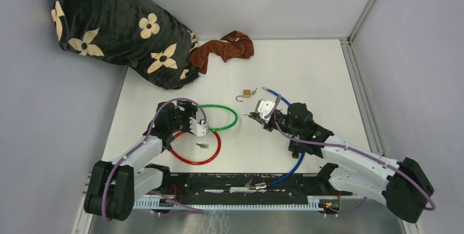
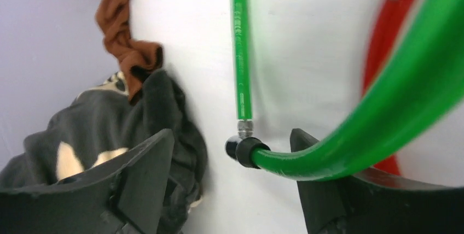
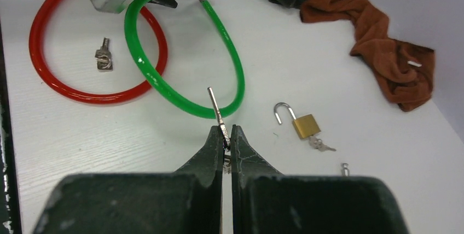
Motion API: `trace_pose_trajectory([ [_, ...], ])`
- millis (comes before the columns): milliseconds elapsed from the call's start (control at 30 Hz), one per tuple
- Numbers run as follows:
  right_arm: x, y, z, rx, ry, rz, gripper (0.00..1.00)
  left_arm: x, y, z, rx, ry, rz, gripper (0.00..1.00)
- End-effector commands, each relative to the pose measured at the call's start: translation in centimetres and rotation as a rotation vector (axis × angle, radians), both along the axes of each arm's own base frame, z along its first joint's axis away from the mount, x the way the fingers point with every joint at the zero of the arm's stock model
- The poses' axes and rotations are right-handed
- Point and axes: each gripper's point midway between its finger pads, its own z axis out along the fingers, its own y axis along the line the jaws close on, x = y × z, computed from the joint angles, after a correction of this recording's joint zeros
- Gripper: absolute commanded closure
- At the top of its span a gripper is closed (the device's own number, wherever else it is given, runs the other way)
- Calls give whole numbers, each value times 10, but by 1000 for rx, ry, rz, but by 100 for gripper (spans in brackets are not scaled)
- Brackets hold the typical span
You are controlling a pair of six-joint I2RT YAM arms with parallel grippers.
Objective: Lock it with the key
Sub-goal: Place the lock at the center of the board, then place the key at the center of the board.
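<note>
Right gripper [image 3: 227, 131] pinches a slim silver key [image 3: 214, 101], blade pointing left, mid-table just right of the glossy green cable lock [image 3: 143, 64]. Left gripper [image 2: 231, 136] stands released, fingers astride the loop's black-capped end. A brass padlock [image 3: 305, 126], shackle open, lies farther right.

The white table [image 1: 306, 70] carries a green cable lock loop [image 1: 235, 116] near its middle. A red cable loop [image 1: 198, 163] lies to the near left of it, crossing under its edge, with a small metal piece [image 1: 202, 146] inside the red ring. Just beyond the green loop, to the right, sits a brass padlock [image 1: 248, 93], shackle open, keys in its base. A blue cable [image 1: 298, 163] lies right of the green loop, partly hidden. Far behind the green loop are a brown cloth [image 1: 230, 48] and, further left, a dark flower-print blanket [image 1: 120, 26].
</note>
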Motion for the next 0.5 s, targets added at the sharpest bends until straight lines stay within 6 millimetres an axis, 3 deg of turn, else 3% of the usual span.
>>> trace_pose_trajectory([
  [0,7,33,14,106,73,54,100,-29,13,-29,258,33,-145,6],
  [33,11,41,12,109,100,57,100,-39,16,-32,303,58,-176,1],
  [267,41,124,-28,65,325,73,100,-72,22,-11,343,193,-231,0],
  [333,52,147,-50,24,396,63,100,-82,22,-6,336,239,-243,0],
  [433,62,162,-89,-83,486,28,99,-94,15,9,270,262,-244,0],
  [467,62,166,-98,-110,508,27,90,-97,11,17,233,263,-239,0],
])
